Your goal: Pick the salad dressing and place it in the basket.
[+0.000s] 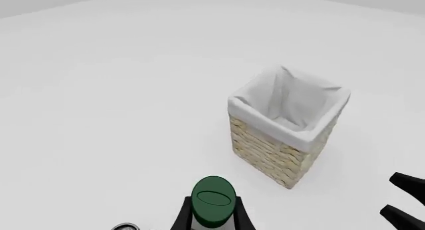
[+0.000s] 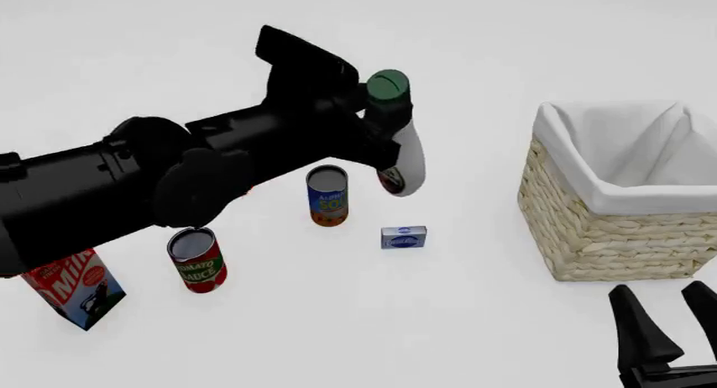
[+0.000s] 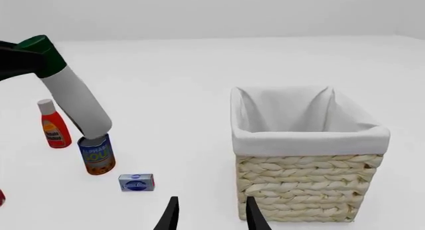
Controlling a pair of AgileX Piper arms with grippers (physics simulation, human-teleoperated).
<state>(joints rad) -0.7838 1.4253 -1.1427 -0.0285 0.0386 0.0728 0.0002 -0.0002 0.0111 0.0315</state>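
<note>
The salad dressing [image 2: 405, 157], a white bottle with a dark green cap [image 1: 214, 199], hangs tilted in the air above the table. My left gripper [image 2: 384, 128] is shut on it just below the cap. The basket [image 2: 605, 237], straw-coloured wicker with a white cloth lining, stands to the bottle's right on the table. In the right wrist view the salad dressing [image 3: 74, 100] is well left of the basket [image 3: 305, 190]. My right gripper [image 2: 670, 321] is open and holds nothing, low at the front, just in front of the basket.
Below the lifted bottle stand a blue and orange can [image 2: 327, 195] and a small blue box [image 2: 404, 237]. A tomato can [image 2: 197, 260] and a milk carton [image 2: 73, 289] are at the front left. A red bottle with a white cap [image 3: 54, 125] stands further back.
</note>
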